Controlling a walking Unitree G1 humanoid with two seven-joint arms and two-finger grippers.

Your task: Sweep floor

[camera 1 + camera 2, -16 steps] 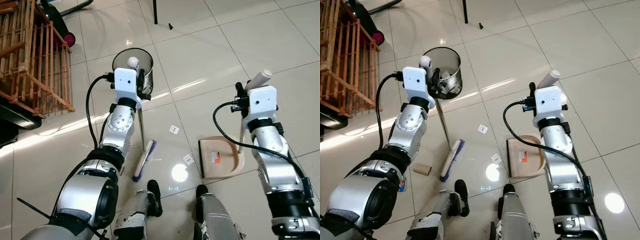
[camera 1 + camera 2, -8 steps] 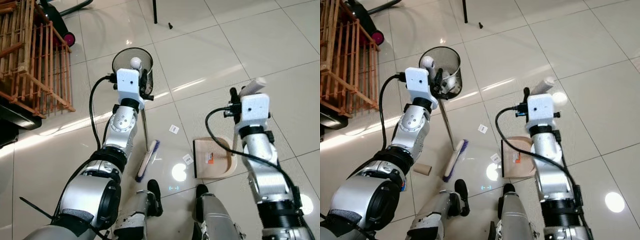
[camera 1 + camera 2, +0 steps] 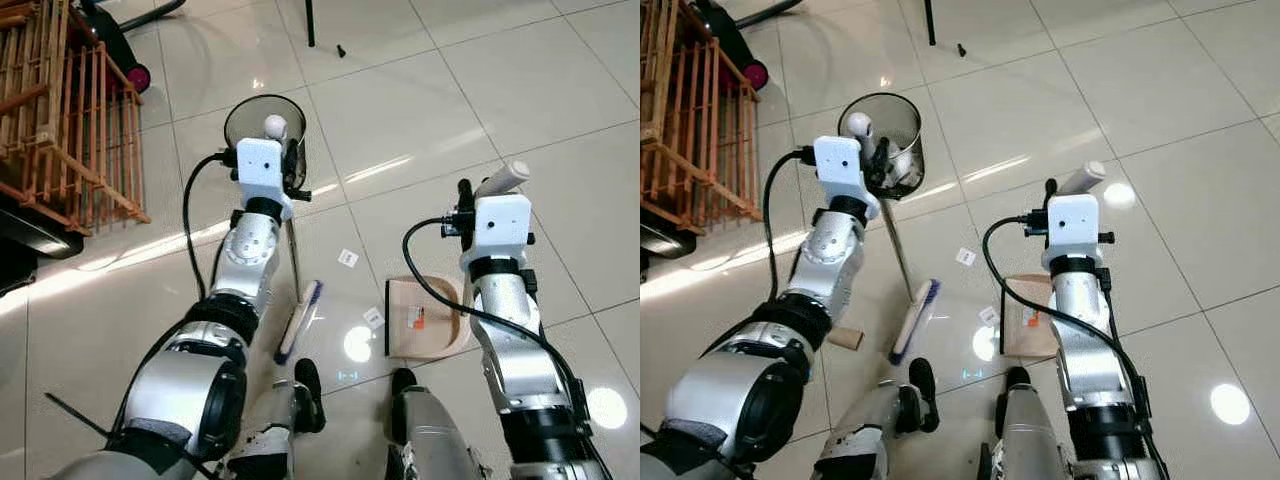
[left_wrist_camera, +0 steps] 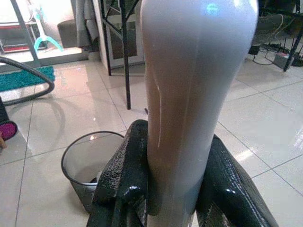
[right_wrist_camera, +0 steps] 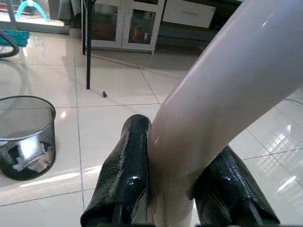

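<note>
Glossy pale floor tiles [image 3: 420, 110] fill the scene, with a wooden slatted rack [image 3: 70, 120] at the upper left of the frame and a black mesh waste bin [image 3: 902, 140] holding crumpled paper in the upper middle. The left gripper [image 4: 175, 189] sits in front of that bin, its black fingers [image 4: 125, 175] closed tight around the grey handle of the broom [image 3: 300, 320]; the thin shaft slants down to the purple-bristled head resting on the tiles at lower centre. The right gripper [image 5: 173, 189], right of centre, is clamped on the pale handle of the dustpan [image 3: 425, 320], whose beige pan lies flat on the floor just right of the broom head. Two small white scraps of paper [image 3: 347, 258] lie between broom and dustpan. A cardboard tube [image 3: 844, 338] lies on the floor at the lower left, beside the left arm.
</note>
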